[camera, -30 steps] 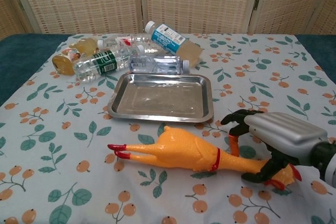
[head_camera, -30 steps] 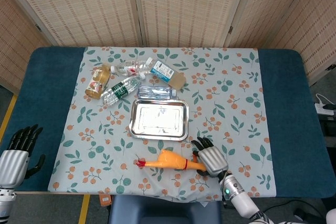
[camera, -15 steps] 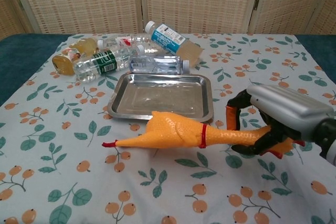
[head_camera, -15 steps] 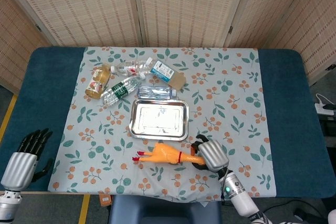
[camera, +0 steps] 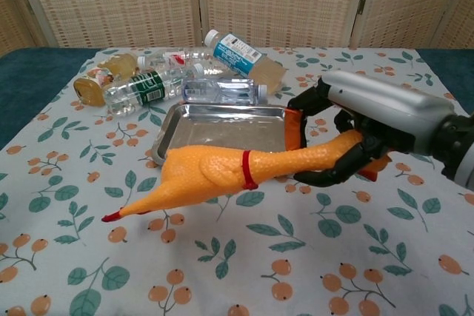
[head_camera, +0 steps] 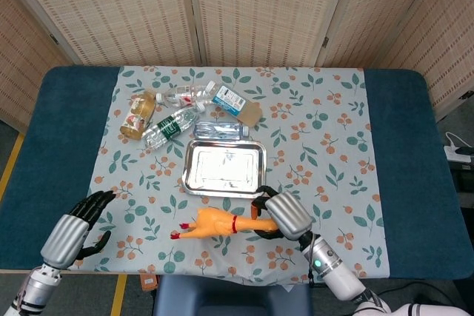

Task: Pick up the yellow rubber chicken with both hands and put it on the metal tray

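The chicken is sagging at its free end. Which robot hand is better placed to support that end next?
The left robot hand: it is open and empty, on the side of the rubber chicken's drooping feet. The right robot hand already grips the neck end.

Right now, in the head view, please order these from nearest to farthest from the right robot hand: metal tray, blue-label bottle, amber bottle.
From the right robot hand:
1. Metal tray, just beyond it, toward the table centre.
2. Blue-label bottle, behind the tray.
3. Amber bottle, far back on the left.
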`<act>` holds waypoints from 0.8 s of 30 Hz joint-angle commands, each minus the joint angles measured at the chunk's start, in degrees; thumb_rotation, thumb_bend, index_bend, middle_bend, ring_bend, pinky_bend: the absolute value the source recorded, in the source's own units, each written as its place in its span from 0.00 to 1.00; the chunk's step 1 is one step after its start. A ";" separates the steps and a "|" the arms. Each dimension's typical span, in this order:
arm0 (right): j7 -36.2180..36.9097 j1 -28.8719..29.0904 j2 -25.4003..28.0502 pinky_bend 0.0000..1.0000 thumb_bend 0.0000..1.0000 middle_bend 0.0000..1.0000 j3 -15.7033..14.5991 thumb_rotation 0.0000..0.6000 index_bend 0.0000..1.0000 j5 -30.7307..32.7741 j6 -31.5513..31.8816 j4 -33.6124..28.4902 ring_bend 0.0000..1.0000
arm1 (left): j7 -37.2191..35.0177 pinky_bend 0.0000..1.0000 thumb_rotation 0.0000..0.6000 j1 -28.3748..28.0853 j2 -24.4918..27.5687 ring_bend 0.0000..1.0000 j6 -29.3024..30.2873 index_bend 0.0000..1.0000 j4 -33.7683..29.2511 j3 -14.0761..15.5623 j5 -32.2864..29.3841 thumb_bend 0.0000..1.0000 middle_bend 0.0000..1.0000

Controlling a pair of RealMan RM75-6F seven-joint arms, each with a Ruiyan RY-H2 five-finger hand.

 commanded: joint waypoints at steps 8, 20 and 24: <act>-5.99 2.25 -3.03 0.84 0.32 0.53 1.80 1.00 0.88 3.51 1.00 -2.63 0.62 | -6.88 0.07 1.00 -8.86 6.24 0.00 -17.77 0.00 -15.44 1.85 -5.21 0.33 0.00; -8.82 3.68 -8.39 0.84 0.32 0.54 2.59 1.00 0.88 7.80 2.95 0.54 0.62 | -14.16 0.05 1.00 -14.38 7.90 0.00 -26.07 0.00 -20.63 -1.53 -14.42 0.32 0.00; -8.69 3.91 -9.21 0.84 0.32 0.54 2.66 1.00 0.88 8.18 3.06 0.88 0.62 | -13.01 0.05 1.00 -14.81 6.90 0.00 -26.73 0.00 -20.75 -2.22 -16.13 0.32 0.00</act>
